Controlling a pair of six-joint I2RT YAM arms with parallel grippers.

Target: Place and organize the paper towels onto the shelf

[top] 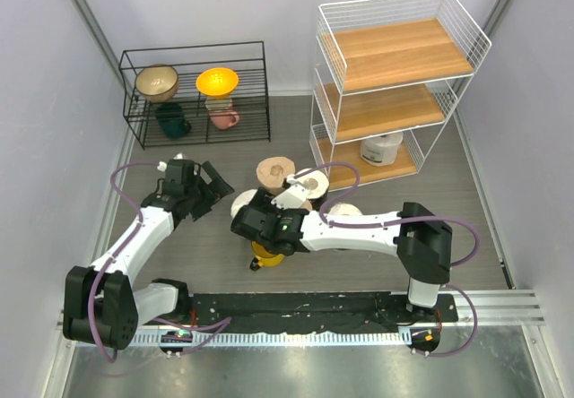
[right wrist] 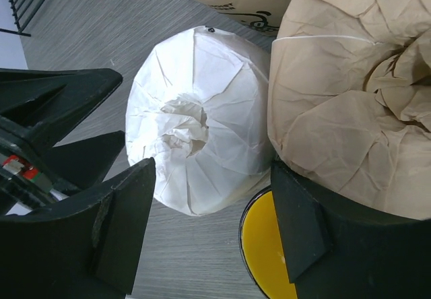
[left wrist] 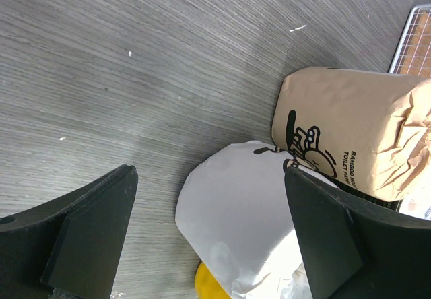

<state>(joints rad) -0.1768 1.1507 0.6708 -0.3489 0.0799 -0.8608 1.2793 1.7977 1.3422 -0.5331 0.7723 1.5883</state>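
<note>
5 paper towels [top: 309, 183] show in the top view: 4 clustered on the grey wood-grain table [top: 484, 192], 1 on the shelf. The right arm may hide more.

Far left, 1 low black wire rack [top: 193, 53] carries 2 bowls and 2 mugs.

Left gripper [top: 212, 186] [left wrist: 209, 172]: fingers spread wide, nothing held, just left of the cluster. Its wrist view adds what the top view lacks: black cartoon print and lettering on the side of 1 tan roll [top: 274, 172] [left wrist: 350, 130], just beside 1 white roll [top: 243, 203] [left wrist: 236, 211] [right wrist: 202, 124].

Right gripper [top: 248, 217] [right wrist: 212, 171]: fingers parted, flanking the white roll's crumpled end. Contact cannot be told. Only the right wrist view shows wrap texture: pleated paper tucked into the hollow core. It also shows a 2nd tan roll [right wrist: 350, 97], creased, just beside the white one.

1 yellow mug [top: 266, 255] [right wrist: 266, 252] sits below that gripper. Right of centre, 1 further white roll [top: 345, 210] is half hidden by the arm.

Far right stands the shelf [top: 395, 53], white wire with 3 light wooden boards. Its bottom board holds 1 upright wrapped roll [top: 380, 148], white with dark print.
</note>
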